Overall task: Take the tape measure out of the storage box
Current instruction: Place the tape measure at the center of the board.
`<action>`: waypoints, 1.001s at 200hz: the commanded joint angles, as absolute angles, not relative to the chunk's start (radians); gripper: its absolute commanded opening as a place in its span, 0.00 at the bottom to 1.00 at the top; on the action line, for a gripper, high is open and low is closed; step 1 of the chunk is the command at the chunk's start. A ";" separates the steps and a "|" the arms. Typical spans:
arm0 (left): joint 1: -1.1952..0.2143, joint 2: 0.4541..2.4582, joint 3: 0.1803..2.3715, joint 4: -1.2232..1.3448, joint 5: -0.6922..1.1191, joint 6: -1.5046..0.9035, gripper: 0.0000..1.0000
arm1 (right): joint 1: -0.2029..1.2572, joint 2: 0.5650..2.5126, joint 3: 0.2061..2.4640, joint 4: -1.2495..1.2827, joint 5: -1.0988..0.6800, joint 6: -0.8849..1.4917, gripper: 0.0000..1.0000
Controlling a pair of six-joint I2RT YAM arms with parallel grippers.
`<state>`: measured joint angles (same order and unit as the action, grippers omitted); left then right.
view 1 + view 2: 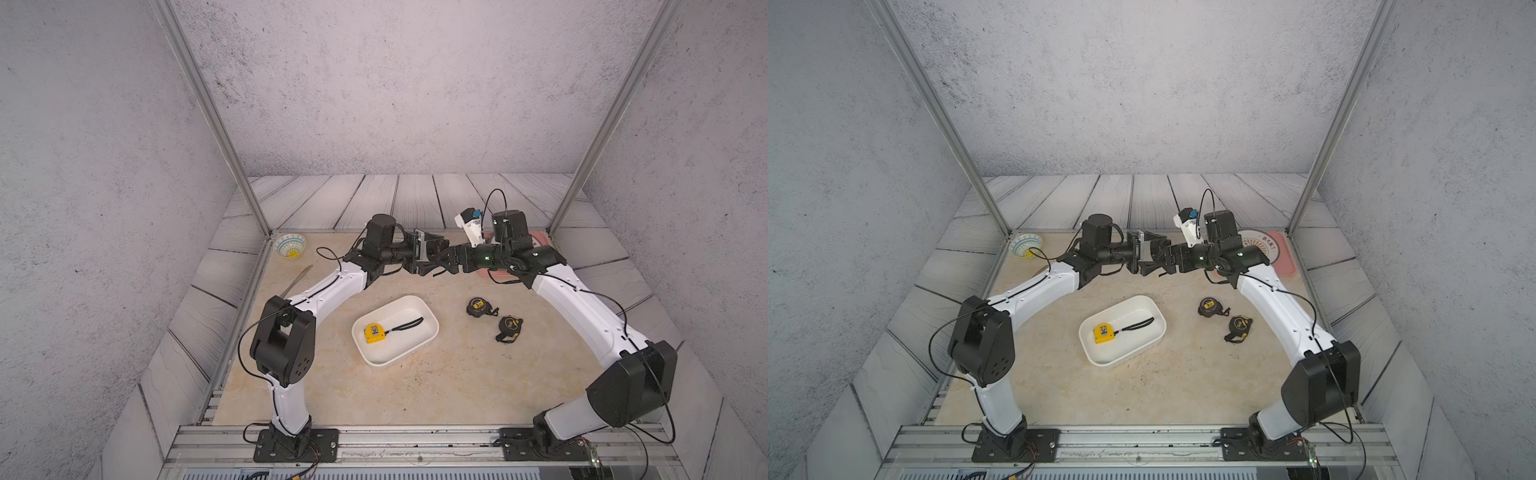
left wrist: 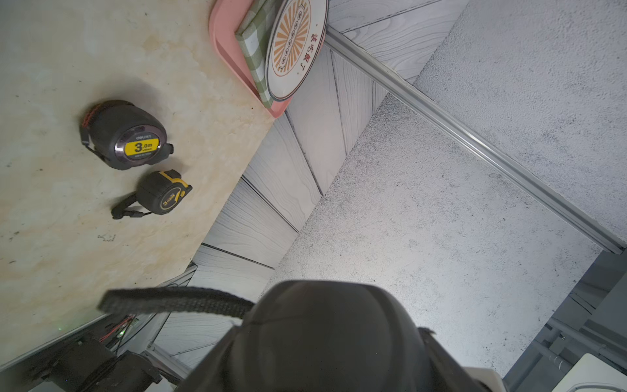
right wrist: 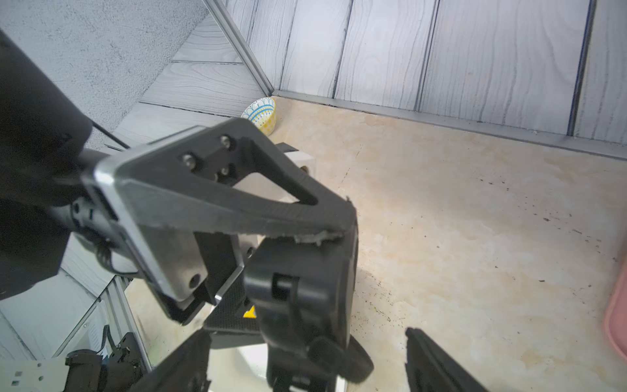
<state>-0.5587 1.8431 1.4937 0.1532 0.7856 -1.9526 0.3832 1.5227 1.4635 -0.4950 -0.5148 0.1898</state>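
In both top views my arms met above the back of the counter [image 1: 457,374], well apart from the storage box [image 1: 405,348]. A yellow tape measure [image 1: 374,333] lay inside the box.

In the left wrist view a black tape measure [image 2: 322,339] filled my left jaws. A grey tape measure [image 2: 125,135] and a black-and-yellow tape measure [image 2: 163,193] lay near each other on the counter.

In the right wrist view my left jaws were clamped on that black case, and my right jaws stood spread wide on either side of it.
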 commanded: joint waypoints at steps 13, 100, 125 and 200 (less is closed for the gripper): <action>-0.567 1.783 1.503 0.196 0.792 -1.939 0.00 | 0.401 1.558 1.488 -0.455 -0.485 0.199 0.90; -0.577 1.781 1.481 0.245 0.773 -1.972 0.00 | 0.431 1.588 1.516 -0.426 -0.411 0.178 0.79; -0.575 1.783 1.485 0.251 0.772 -1.976 0.00 | 0.432 1.595 1.515 -0.418 -0.408 0.183 0.65; -0.574 1.788 1.464 0.415 0.745 -2.036 0.31 | 0.436 1.620 1.528 -0.415 -0.400 0.187 0.00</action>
